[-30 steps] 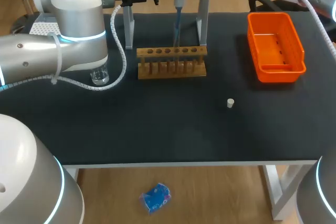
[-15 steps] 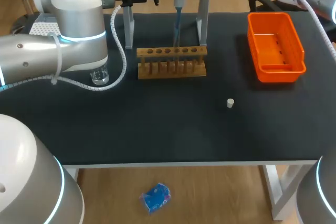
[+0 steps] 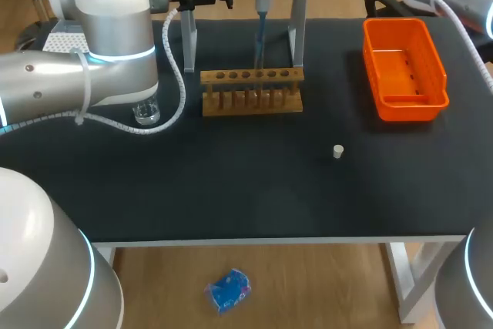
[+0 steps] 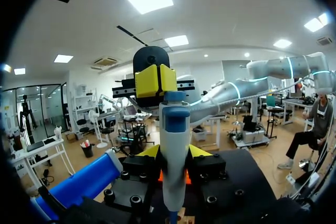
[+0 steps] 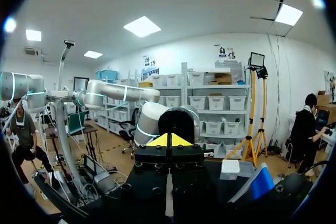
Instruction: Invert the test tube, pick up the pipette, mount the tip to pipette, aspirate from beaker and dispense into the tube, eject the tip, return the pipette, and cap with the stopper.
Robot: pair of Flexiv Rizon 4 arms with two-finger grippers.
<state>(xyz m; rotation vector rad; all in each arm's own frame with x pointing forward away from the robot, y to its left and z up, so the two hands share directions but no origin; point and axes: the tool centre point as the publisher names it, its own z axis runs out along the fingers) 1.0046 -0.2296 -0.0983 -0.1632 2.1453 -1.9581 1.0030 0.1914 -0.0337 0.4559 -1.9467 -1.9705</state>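
Grip: left gripper (image 4: 175, 153) has its yellow tips pressed on both sides of the pipette (image 4: 175, 129), so it is holding it.
Pipette place: middle of the far edge of the table (image 3: 231, 190), upright between the posts of the stand (image 3: 297, 28), its thin lower end reaching down into the test tube in the wooden rack (image 3: 252, 90).
Right gripper (image 5: 168, 141): tips together, nothing between them.
Beside the rack: beaker (image 3: 146, 111), under the left arm, toward the left edge.
Further out: stopper (image 3: 337, 151) alone right of centre; orange bin (image 3: 435, 67) at the right edge.
Risk: a sideways pull would likely knock the pipette's end against the tube; a slack grip could drop it.
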